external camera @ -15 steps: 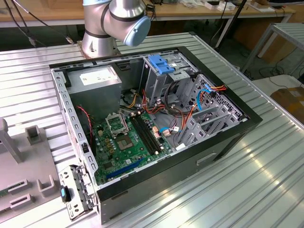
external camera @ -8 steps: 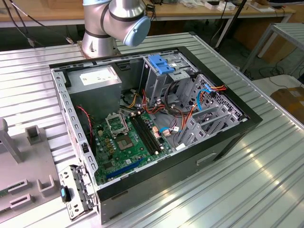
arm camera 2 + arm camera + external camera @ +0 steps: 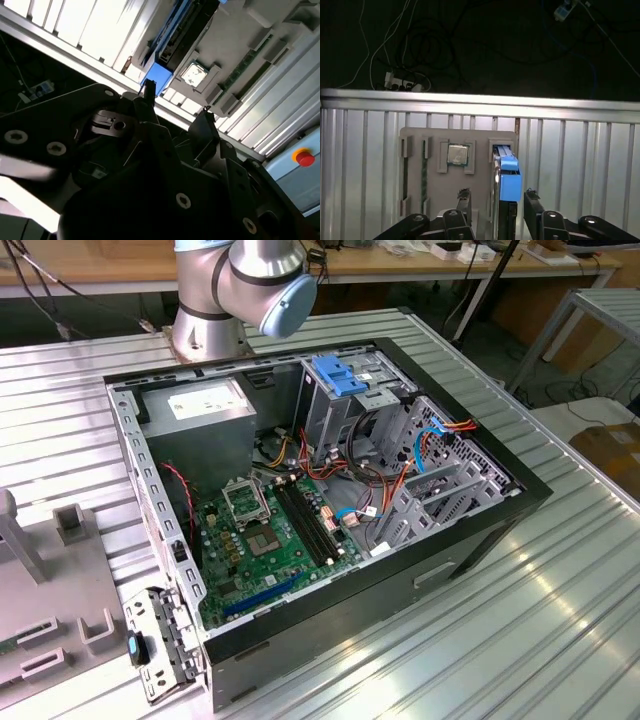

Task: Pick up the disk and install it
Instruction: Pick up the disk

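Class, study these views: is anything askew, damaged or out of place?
Nothing stands out. The disk stands straight on edge in the tray, between the open fingers of the gripper. The case lies open on its side, with no damage showing.

The tool [image 3: 497, 194] is matt black with silver screw heads. Just ahead of it, the disk [image 3: 509, 180] shows a bright blue rail over a dark grey body. Beyond the tool, the tray [image 3: 482, 137] is pale grey and carries a silvery square chip [image 3: 457, 154] and a green memory stick [image 3: 425, 170]. Under the tool, the surface [image 3: 370, 150] is silver metal, ribbed in parallel stripes. Well away from the tool, the computer case [image 3: 340, 625] is black, its motherboard [image 3: 235, 575] green, its cables [image 3: 385, 485] red, orange and blue, its bracket [image 3: 345, 375] blue
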